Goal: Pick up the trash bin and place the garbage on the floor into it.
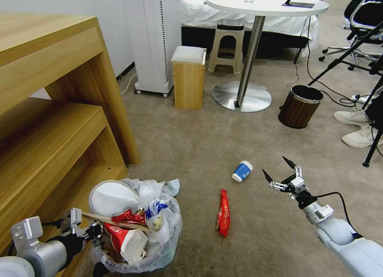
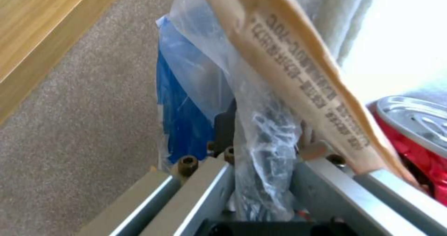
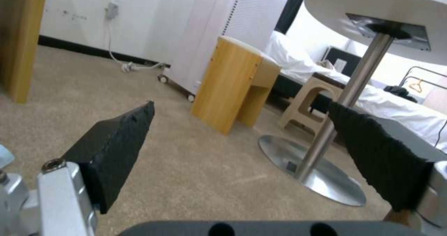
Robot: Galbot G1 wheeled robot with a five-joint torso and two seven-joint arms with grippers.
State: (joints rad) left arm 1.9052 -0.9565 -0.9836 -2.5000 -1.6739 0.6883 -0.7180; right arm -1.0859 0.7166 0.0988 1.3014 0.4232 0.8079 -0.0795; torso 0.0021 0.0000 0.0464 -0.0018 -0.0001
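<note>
- The bin point(image 1: 137, 237) is sitting on the floor point(image 1: 191, 149) right beside the wooden shelf point(image 1: 52, 121), crammed to overflowing: a slipper point(image 1: 113, 197), a carton point(image 1: 127, 239), a can point(image 2: 419, 131), a stick point(image 1: 107, 219) and tissues are heaping above its rim.
- The left pincer point(image 1: 93, 231) is pinching the bin's rim and bag liner point(image 2: 265, 141) on the shelf side, fingers pressed together on it.
- Risk: with the load piled so high, any tilt of the bin could be spilling the slipper or carton back out; the grip is also partly on loose plastic, which could be slipping or tearing.
- Risk: the bin is sitting tight against the shelf, so lifting it could be knocking it on the wood.
- The right pincer point(image 1: 279, 173) is hovering spread and empty, away from the bin on the side opposite the shelf.
- A red wrapper point(image 1: 224, 213) is lying on the floor just past the bin, between it and the right pincer; a blue cup point(image 1: 242, 171) is lying on its side farther from the bin, near the pincer's tips.
- Risk: the cup could be rolling off if nudged by one finger.
</note>
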